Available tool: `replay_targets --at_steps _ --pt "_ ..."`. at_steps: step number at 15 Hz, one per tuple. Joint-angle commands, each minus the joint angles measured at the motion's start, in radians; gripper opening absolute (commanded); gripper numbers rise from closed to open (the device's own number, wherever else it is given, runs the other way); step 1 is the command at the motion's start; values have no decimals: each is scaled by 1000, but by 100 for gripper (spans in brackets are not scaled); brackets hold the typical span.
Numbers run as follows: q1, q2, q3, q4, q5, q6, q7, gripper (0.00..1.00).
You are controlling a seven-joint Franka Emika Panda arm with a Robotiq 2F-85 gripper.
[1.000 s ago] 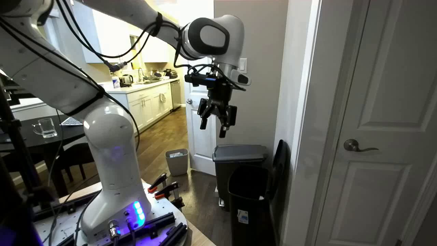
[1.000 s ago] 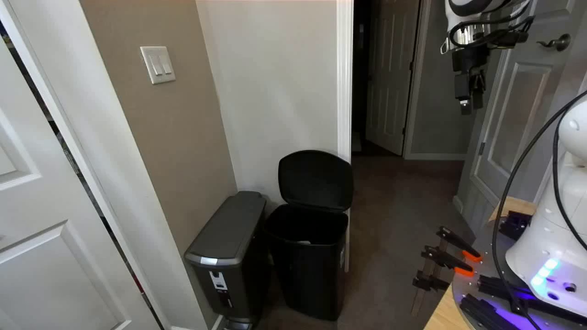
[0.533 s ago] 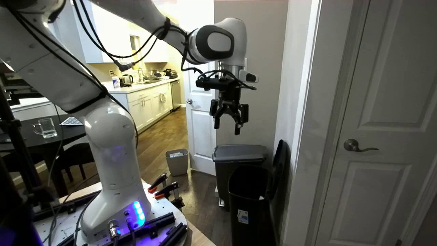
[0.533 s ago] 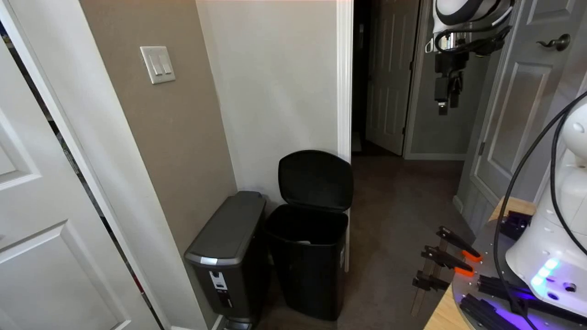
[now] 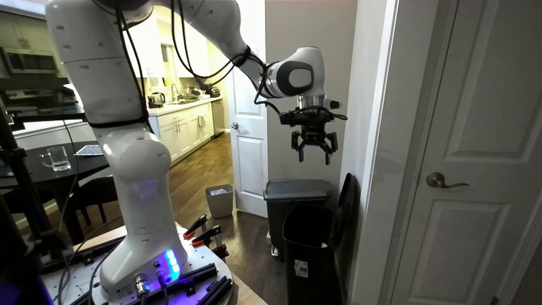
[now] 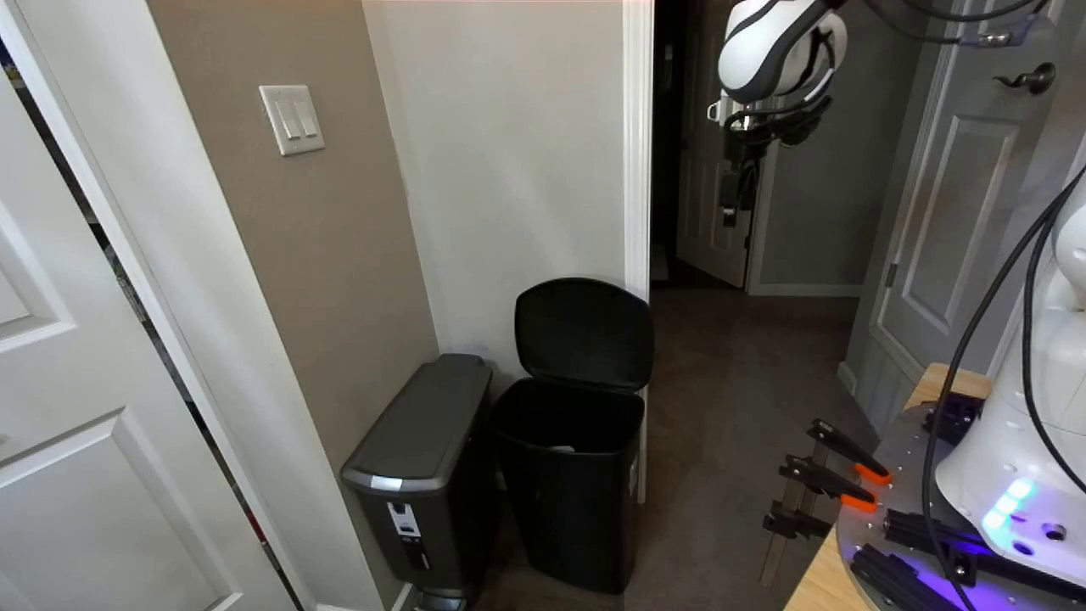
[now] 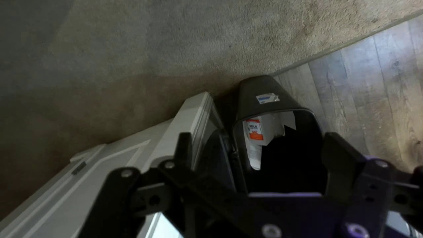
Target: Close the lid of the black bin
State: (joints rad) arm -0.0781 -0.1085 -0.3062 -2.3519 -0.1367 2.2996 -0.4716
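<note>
The black bin (image 5: 311, 275) stands on the floor by the wall; it also shows in an exterior view (image 6: 568, 509) and the wrist view (image 7: 256, 89). Its black lid (image 6: 585, 331) is up, tilted back towards the wall; the lid is seen nearly edge-on in an exterior view (image 5: 348, 203) and partly behind a finger in the wrist view (image 7: 214, 155). My gripper (image 5: 314, 159) is open and empty, in the air above the bin; it also shows in an exterior view (image 6: 736, 206). In the wrist view its fingers (image 7: 258, 137) stand wide apart, one over the lid side.
A grey-lidded bin (image 6: 424, 424) stands right beside the black bin. The wall (image 6: 509, 170) and white door trim (image 6: 638, 170) are close behind the lid. White packaging lies inside the black bin. Clamps (image 5: 207, 233) stick out from the robot's table edge.
My gripper has moved towards the bins, to the right in an exterior view and left and slightly lower in an exterior view. It stays open. The bin and lid have not moved.
</note>
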Motion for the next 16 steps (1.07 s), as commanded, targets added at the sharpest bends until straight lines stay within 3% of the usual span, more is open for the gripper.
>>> replay_targets --at_steps 1,4,9,12,13,16 --pt "-25 195 46 137 81 137 -75 100" --pt "-64 311 95 189 143 321 -71 100" --pt "-187 490 221 260 262 568 -80 100" --pt "-247 574 282 293 230 762 -29 100" --pt "-240 599 280 304 259 821 -59 100" --pt "-266 653 321 326 235 907 -46 100"
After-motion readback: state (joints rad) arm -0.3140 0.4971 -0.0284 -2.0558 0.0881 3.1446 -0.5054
